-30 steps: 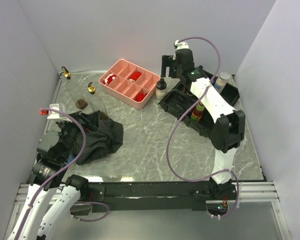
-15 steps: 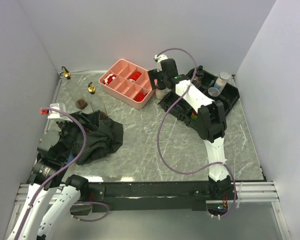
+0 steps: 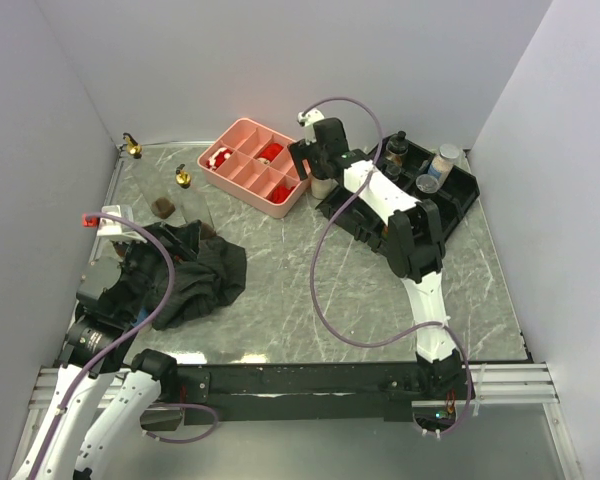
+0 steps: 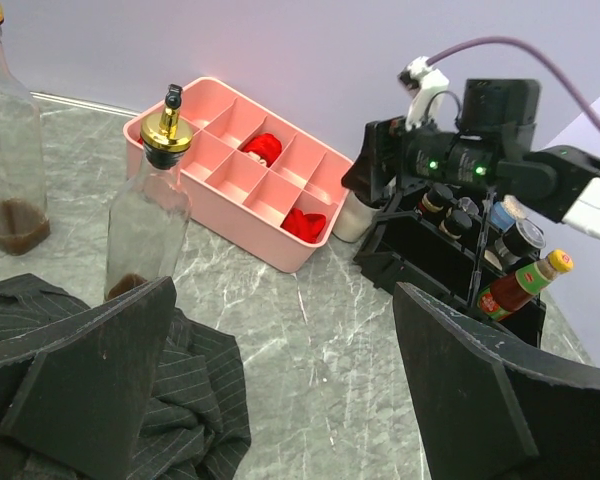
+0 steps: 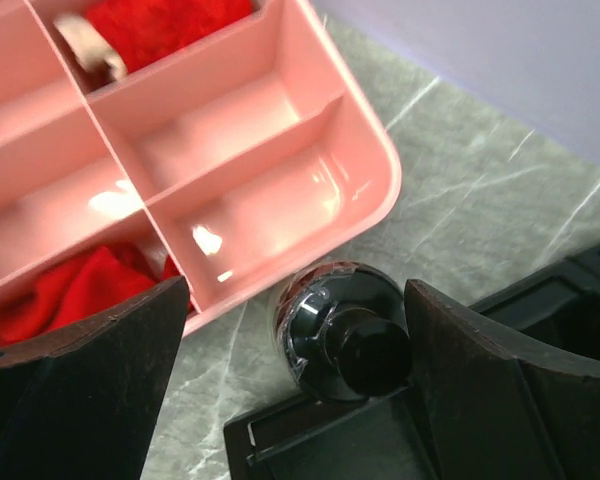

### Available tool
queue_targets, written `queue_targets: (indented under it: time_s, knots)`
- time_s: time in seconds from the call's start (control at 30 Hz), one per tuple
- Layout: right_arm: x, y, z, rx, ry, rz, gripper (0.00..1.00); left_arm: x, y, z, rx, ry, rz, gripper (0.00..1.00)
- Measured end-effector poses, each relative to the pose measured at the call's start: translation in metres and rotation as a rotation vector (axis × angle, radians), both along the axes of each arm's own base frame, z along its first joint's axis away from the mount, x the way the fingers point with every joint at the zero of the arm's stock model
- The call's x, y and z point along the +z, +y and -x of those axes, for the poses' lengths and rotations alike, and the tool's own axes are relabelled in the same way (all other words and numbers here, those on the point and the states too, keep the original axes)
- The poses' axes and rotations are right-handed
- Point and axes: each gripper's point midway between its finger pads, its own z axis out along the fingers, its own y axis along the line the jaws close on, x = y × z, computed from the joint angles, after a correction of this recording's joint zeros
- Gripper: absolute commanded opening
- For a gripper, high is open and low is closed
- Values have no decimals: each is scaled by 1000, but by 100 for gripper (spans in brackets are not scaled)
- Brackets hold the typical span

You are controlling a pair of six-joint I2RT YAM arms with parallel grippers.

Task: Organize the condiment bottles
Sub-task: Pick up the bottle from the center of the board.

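My right gripper (image 3: 320, 172) (image 5: 295, 385) is open and is tilted over a small pale bottle with a black cap (image 5: 345, 335) (image 3: 323, 186). This bottle stands between the pink tray and the black rack, its cap between the fingers and nearer the right one. Two tall clear gold-spouted bottles (image 3: 183, 180) (image 3: 132, 147) stand at the far left, the nearer one also in the left wrist view (image 4: 152, 200). The rack (image 3: 458, 200) holds a yellow-capped sauce bottle (image 4: 517, 285), dark jars (image 3: 396, 150) and a grey-lidded shaker (image 3: 443, 160). My left gripper (image 3: 138, 262) (image 4: 280, 390) is open and empty by the cloth.
The pink compartment tray (image 3: 280, 207) (image 5: 370, 170) with red pieces sits just left of the capped bottle. A crumpled black cloth (image 3: 195, 270) (image 4: 180, 410) lies at the front left. The white part with a red tip (image 3: 102, 220) at the left edge is my left arm's wrist camera. Walls enclose the table.
My right arm has swung left from above the rack to above the black-capped bottle beside the pink tray. The left arm has not moved.
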Motion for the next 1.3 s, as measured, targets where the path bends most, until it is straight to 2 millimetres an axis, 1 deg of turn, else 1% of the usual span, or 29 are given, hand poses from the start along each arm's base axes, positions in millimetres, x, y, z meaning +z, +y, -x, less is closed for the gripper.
queue_targets:
  time_s: [0.07, 0.1, 0.23, 0.37, 0.5, 1.03, 1.3]
  knots:
    - [-11, -2, 0, -7, 22, 3, 93, 0, 0, 0, 0, 0, 0, 96]
    - [-13, -3, -2, -13, 22, 6, 92, 0, 0, 0, 0, 0, 0, 96]
    - [-9, -11, -7, -41, 28, -23, 89, 0, 0, 0, 0, 0, 0, 96]
    - [-13, -24, -9, -69, 47, -30, 87, 0, 0, 0, 0, 0, 0, 96]
    - [-15, -29, -11, -76, 55, -41, 87, 0, 0, 0, 0, 0, 0, 96]
    - [-20, -30, -6, -82, 86, -48, 82, 0, 1, 0, 6, 0, 0, 96]
    - [-22, -28, -3, -72, 105, -59, 82, 0, 1, 0, 7, 0, 0, 97]
